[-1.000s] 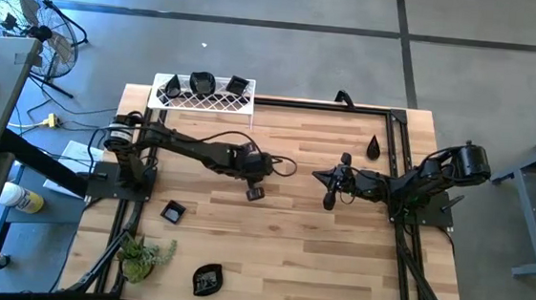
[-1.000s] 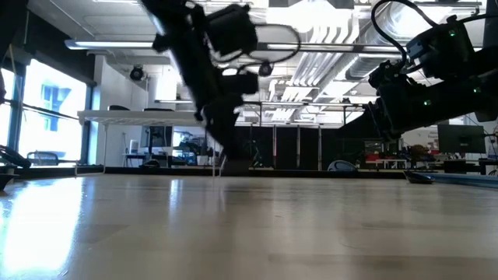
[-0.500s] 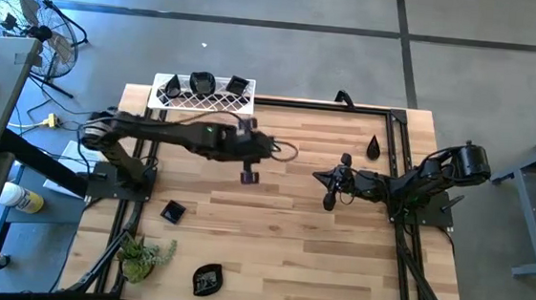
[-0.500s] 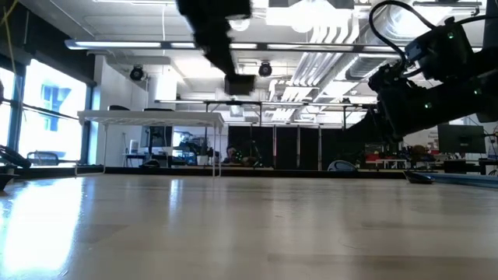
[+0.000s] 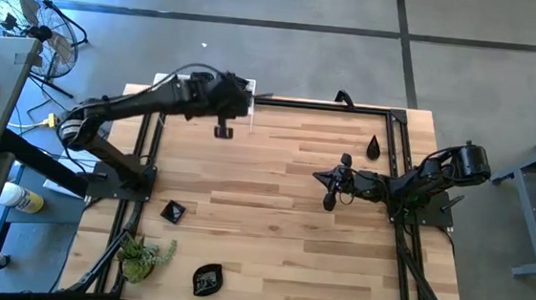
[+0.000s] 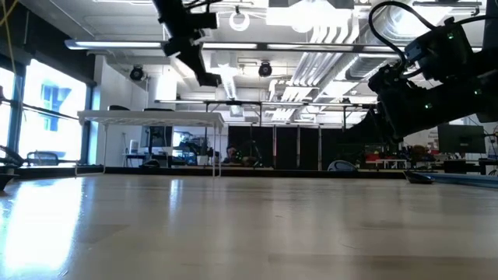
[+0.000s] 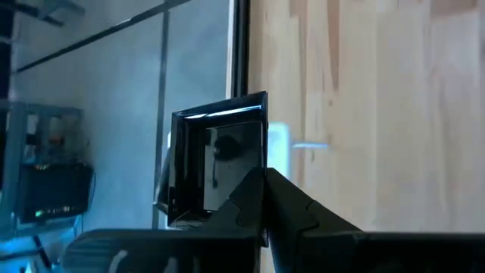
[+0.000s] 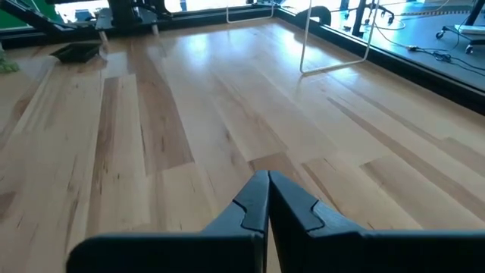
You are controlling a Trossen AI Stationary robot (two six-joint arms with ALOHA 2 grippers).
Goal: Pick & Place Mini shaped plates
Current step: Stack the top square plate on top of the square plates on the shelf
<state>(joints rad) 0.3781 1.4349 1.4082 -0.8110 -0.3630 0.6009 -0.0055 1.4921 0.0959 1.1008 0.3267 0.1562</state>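
Observation:
My left gripper [image 5: 222,127] is raised over the table's far left part, next to the white wire rack [image 5: 251,103], and is shut and empty. The low view shows it high above the tabletop [image 6: 204,74]. My left arm hides most of the rack and whatever sits on it. Lying flat on the wood are a teardrop plate [image 5: 374,147], a square plate [image 5: 173,212] and a leaf-like plate [image 5: 207,279]. My right gripper [image 5: 328,199] waits right of centre, shut and empty [image 8: 267,182]. My left gripper has nothing between its two fingers [image 7: 292,208]. A glossy black square plate rests on the rack beyond the fingers.
A small green plant [image 5: 142,255] sits at the near left corner. A black frame rail [image 5: 329,105] runs along the far edge and down both sides. Bare wood [image 5: 271,236] lies between the two arms.
My left gripper, still shut and empty, has risen from the table's middle and swung toward the far left, ending beside the wire rack. No plate has travelled with it.

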